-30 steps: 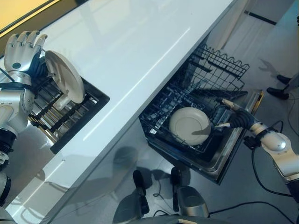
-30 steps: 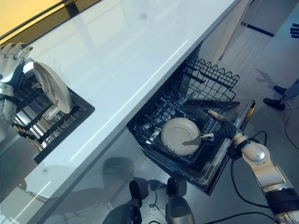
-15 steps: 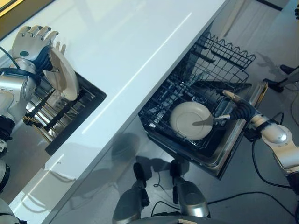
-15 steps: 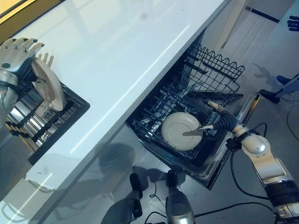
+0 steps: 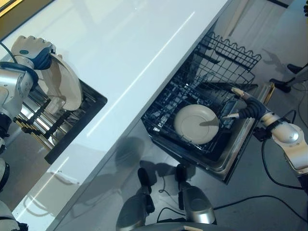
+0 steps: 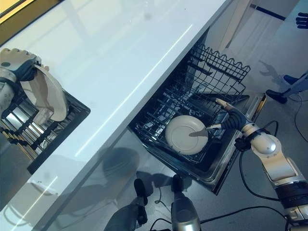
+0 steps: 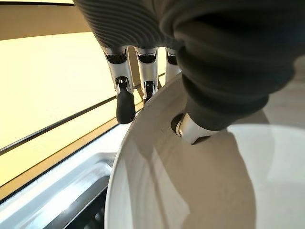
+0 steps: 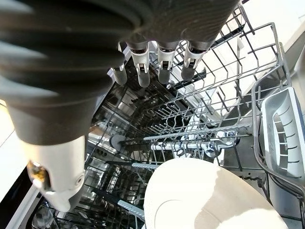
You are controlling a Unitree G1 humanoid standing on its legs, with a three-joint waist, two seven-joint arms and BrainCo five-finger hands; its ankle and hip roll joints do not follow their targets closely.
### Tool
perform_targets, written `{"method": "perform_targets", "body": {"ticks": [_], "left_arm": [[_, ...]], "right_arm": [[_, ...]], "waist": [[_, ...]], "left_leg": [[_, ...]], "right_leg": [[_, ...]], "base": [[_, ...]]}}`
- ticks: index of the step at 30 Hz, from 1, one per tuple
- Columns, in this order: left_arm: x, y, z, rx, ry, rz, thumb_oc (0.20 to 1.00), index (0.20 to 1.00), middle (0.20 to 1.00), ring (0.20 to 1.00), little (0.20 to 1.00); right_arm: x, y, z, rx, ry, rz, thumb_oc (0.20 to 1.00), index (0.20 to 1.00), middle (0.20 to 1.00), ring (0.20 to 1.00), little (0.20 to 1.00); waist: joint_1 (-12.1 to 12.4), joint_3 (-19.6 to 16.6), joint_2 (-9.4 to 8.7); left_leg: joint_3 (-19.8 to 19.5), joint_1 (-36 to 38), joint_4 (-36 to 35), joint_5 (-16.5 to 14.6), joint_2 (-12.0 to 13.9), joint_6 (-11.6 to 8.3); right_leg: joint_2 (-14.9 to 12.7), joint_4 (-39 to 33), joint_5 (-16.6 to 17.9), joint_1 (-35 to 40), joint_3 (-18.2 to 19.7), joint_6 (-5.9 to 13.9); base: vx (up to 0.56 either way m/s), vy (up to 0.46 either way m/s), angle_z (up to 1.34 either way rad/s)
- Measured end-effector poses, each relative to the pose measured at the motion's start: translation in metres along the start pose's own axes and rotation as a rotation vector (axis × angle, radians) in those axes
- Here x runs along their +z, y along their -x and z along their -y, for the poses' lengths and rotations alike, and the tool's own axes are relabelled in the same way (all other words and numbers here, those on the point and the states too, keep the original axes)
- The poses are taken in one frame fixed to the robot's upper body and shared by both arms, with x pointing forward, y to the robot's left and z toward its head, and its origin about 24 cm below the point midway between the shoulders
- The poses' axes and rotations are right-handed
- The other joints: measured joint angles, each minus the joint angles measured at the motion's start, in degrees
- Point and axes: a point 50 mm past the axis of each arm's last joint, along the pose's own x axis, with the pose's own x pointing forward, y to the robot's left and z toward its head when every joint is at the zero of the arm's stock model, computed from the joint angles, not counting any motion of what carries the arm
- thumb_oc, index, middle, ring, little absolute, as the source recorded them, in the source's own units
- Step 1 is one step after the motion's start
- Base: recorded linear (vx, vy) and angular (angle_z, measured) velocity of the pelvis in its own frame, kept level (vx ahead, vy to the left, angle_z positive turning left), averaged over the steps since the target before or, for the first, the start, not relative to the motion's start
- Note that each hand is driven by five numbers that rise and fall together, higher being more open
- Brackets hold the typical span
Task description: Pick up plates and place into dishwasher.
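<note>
Countertop point(image 5: 144, 43): smooth, glossy white surface carrying bright reflections. Plate point(image 5: 65, 82) at the sink rack point(image 5: 53, 120): glazed cream ceramic, glossy, with soft sheen across its face in the left wrist view. Sink rack: polished metal bars, shiny. Dishwasher rack point(image 5: 192, 96): thin dark coated wire, semi-gloss. Plate in rack point(image 5: 196, 123): same smooth cream glaze. Cutlery basket point(image 8: 281, 131): pale grey moulded plastic, matt. Floor point(image 5: 269, 178): smooth, grey, mildly reflective.

My arms silver-grey, rounded shells. Left hand point(image 5: 30, 48) and right hand point(image 6: 232, 117): silver dark-tipped fingers, dark ribbed wrist covers.
</note>
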Motion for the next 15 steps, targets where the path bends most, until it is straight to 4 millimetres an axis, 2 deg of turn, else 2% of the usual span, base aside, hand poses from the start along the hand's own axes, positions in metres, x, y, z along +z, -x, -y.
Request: {"method": "perform_targets", "body": {"ticks": [6, 10, 15], "left_arm": [[-0.003, 0.003, 0.000, -0.032, 0.018, 0.015, 0.200, 0.200, 0.200, 0.200, 0.200], [-0.002, 0.004, -0.006, 0.035, 0.148, 0.031, 0.200, 0.200, 0.200, 0.200, 0.200], [0.010, 0.012, -0.011, 0.193, 0.342, 0.103, 0.200, 0.200, 0.200, 0.200, 0.200]], "right_arm": [[0.007, 0.000, 0.000, 0.001, 0.006, 0.037, 1.000, 1.000, 1.000, 1.000, 1.000], [0.016, 0.002, 0.000, 0.001, -0.028, 0.094, 1.000, 1.000, 1.000, 1.000, 1.000], [0.030, 0.001, -0.012, 0.024, -0.118, 0.194, 1.000, 1.000, 1.000, 1.000, 1.000]], "waist": [[0.09, -0.08, 0.05], [0.45, -0.56, 0.16], [1.75, -5.52, 0.29]], "left_leg": [[-0.89, 2.46, -0.05, -0.15, 0.28, -0.17], [-1.99, 3.07, -0.04, -0.12, 0.43, -0.15], [-2.69, 4.68, -0.05, -0.47, 0.59, 0.42]], "right_leg": [[0.00, -0.02, -0.32, 2.77, -0.72, 0.13], [-0.02, -0.01, -0.54, 3.93, -1.80, 0.26], [0.08, -0.02, -1.13, 5.86, -2.18, -0.24]], "base": [[0.03, -0.092, 0.05], [0.04, -0.110, 0.14], [0.06, -0.120, 0.07]]}}
